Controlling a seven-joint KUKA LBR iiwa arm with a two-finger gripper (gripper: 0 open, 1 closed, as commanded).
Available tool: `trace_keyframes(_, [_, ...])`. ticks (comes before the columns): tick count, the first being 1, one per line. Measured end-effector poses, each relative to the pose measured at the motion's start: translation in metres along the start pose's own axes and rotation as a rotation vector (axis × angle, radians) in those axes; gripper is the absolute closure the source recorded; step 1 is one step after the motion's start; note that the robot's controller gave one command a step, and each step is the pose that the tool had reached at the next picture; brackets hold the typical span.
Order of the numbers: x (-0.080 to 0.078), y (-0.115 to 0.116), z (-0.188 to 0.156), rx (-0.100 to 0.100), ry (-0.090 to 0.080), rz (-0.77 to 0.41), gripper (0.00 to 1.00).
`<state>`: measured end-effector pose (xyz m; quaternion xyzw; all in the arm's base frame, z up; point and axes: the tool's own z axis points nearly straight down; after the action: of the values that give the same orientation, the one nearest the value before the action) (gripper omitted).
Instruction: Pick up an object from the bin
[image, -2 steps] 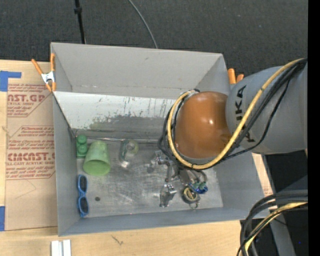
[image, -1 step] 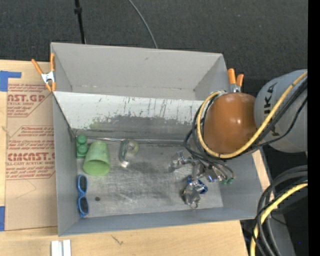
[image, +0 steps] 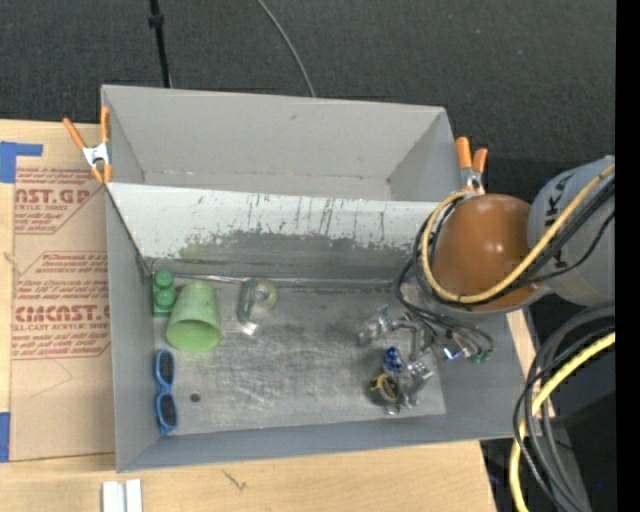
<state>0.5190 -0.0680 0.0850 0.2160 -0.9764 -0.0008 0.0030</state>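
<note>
Hovering in the bin (image: 300, 385), near right corner: gripper (image: 403, 348), whether open or closed I cannot tell; below it, small blue-and-yellow trinket (image: 391, 383), probably light, hard, slippery; pinch across its middle

Red print on cardboard (image: 45, 260), well apart from the hand (image: 402, 385), across the bin (image: 280, 140): "CAST.G", "CANCAST"; smaller lines unreadable. Black "KU" on white arm casing (image: 590, 245), near the hand.
</note>
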Motion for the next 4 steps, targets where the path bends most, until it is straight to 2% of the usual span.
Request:
trace_keyframes(1, [-0.001, 0.002, 0.001, 0.001, -0.006, -0.004, 1.00])
trace_keyframes(2, [-0.001, 0.002, 0.001, 0.001, -0.006, -0.004, 0.00])
trace_keyframes(3, [0.016, -0.011, 0.012, 0.005, -0.019, -0.045, 0.00])
trace_keyframes(4, [0.018, -0.012, 0.012, 0.004, -0.009, -0.044, 1.00])
